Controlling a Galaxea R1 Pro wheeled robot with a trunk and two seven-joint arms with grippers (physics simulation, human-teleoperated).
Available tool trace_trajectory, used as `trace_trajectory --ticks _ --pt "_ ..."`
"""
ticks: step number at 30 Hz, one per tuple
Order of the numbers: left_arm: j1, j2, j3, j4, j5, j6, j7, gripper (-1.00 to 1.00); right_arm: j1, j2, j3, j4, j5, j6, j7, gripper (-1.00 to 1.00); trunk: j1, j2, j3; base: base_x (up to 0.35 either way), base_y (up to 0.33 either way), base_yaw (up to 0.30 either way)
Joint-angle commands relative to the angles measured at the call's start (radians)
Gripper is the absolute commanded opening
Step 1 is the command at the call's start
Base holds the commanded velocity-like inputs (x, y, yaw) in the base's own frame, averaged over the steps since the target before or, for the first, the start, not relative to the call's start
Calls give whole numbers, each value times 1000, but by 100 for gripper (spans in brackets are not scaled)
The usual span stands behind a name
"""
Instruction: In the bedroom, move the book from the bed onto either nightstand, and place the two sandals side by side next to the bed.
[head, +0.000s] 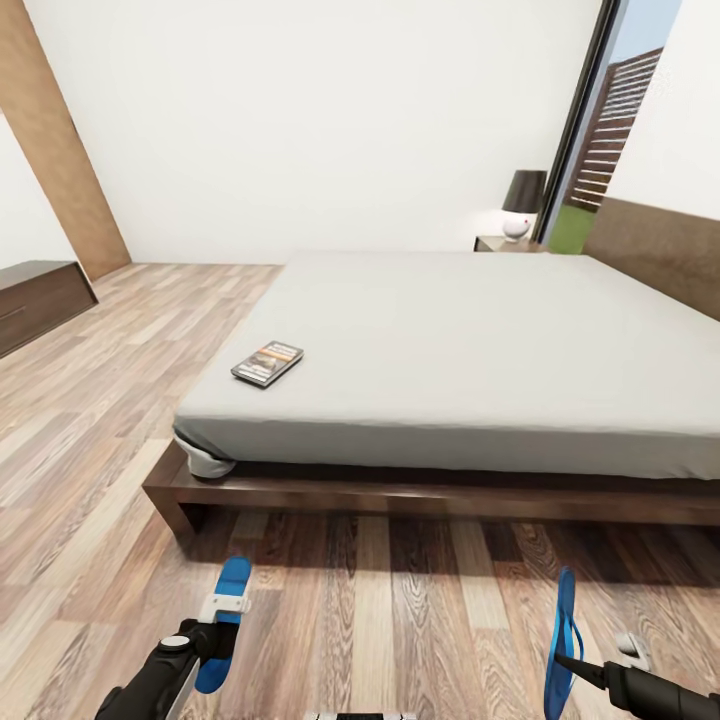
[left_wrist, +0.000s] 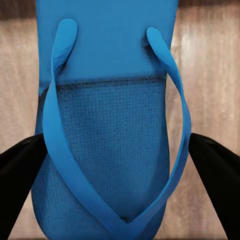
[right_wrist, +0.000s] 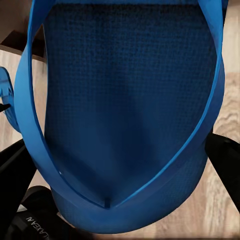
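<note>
The book (head: 268, 362) lies flat on the bed (head: 480, 340), near the mattress's front left corner. My left gripper (head: 213, 640) is shut on a blue sandal (head: 233, 584), held low over the floor in front of the bed. In the left wrist view that sandal (left_wrist: 115, 125) sits strap-up between the black fingers (left_wrist: 20, 172). To the right, my right gripper (head: 590, 668) is shut on the other sandal (head: 563, 630), which is turned on its edge. Its strap side (right_wrist: 125, 100) shows close up in the right wrist view. A nightstand (head: 500, 243) stands beyond the bed's far side.
A lamp (head: 522, 203) with a dark shade stands on the nightstand, next to a tall window (head: 600, 130). A dark dresser (head: 35, 300) sits at the left wall beside a brown door (head: 60, 150). Wood-plank floor (head: 400, 620) stretches in front of and left of the bed frame.
</note>
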Motion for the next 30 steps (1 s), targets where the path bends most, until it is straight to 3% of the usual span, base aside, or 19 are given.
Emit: trace_trajectory --ticks 1,30 --pt "0 -1 8 -2 -10 4 -9 -100 -2 0 6 3 -11 6 5 -100 0 -1 -5 0 0 0" --pt "0 -2 8 -2 -12 4 -9 -100 -1 0 6 3 -11 6 3 -100 13 -7 -117 0 0 0"
